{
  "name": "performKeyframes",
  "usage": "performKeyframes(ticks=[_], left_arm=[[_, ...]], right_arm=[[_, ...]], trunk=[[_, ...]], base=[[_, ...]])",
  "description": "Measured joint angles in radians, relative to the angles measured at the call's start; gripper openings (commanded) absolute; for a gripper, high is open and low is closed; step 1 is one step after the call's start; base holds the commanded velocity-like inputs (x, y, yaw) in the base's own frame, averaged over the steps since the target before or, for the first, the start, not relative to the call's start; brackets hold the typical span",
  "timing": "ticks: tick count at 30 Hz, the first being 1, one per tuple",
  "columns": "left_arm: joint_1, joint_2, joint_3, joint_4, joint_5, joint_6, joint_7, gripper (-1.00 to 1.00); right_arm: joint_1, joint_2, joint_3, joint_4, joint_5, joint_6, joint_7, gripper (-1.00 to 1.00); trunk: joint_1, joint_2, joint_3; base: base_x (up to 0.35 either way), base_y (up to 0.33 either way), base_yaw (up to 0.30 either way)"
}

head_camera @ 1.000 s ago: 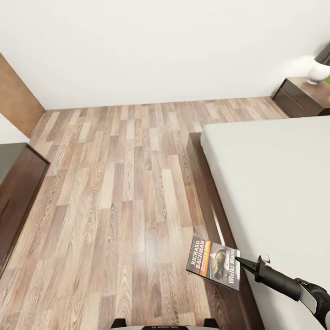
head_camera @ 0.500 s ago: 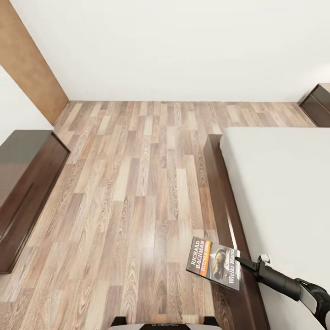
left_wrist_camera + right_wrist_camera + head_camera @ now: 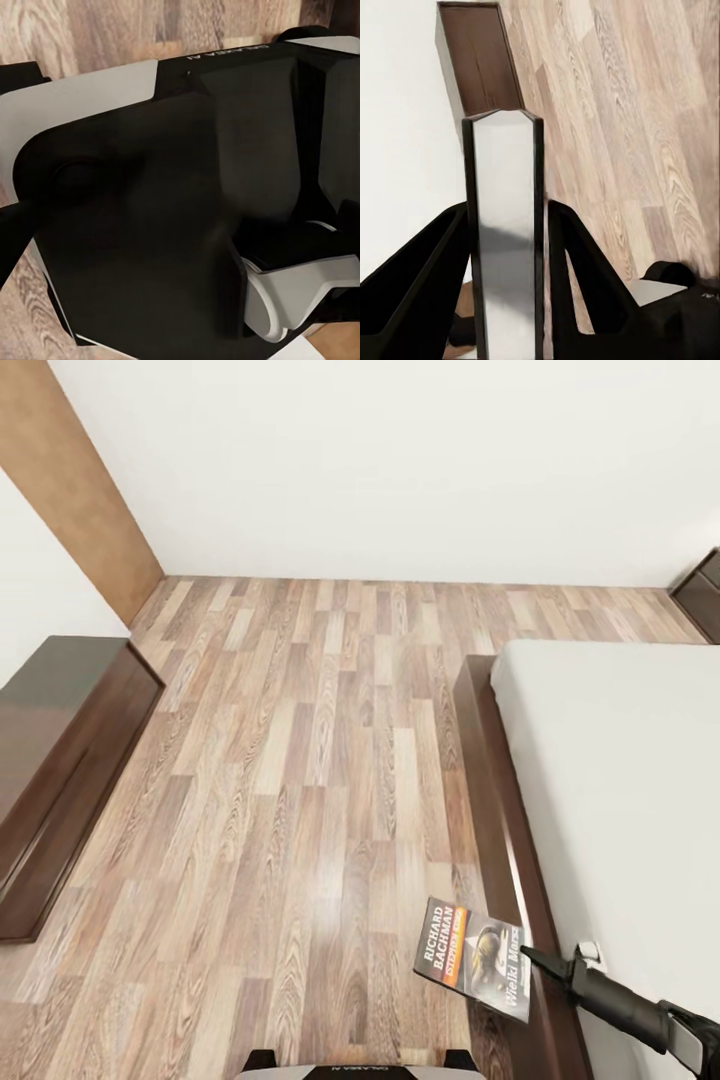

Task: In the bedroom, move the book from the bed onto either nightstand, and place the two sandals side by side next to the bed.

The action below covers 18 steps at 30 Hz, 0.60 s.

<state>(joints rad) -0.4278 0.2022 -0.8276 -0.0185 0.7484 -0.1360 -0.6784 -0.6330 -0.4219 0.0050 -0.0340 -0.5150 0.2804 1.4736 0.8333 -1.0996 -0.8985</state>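
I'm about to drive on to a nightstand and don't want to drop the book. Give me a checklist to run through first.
1. Book held by right gripper: ok, gripped at one edge.
2. Fingers on both sides of the book: ok in the right wrist view.
3. Book off the bed: ok, it hangs over the floor.
4. Nightstand in sight: ok, at the far right edge.
5. Left gripper state: cannot tell.
6. Sandals' position: cannot tell.
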Motion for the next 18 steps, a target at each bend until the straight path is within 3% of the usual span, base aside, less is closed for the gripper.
performKeyframes(ticks=[5, 18], left_arm=[[0.0, -0.001, 0.0, 0.0, 0.0, 0.0, 0.0, 1.0], [0.0, -0.008, 0.0, 0.0, 0.001, 0.0, 0.0, 1.0]], right_arm=[[0.0, 0.0, 0.0, 0.019, -0.001, -0.051, 0.0, -1.0], [0.0, 0.003, -0.001, 0.026, 0.001, -0.06, 0.0, -1.0]], trunk=[[0.0, 0.0, 0.007], [0.0, 0.0, 0.017]], base=[[0.0, 0.0, -0.1], [0.0, 0.0, -0.034]])
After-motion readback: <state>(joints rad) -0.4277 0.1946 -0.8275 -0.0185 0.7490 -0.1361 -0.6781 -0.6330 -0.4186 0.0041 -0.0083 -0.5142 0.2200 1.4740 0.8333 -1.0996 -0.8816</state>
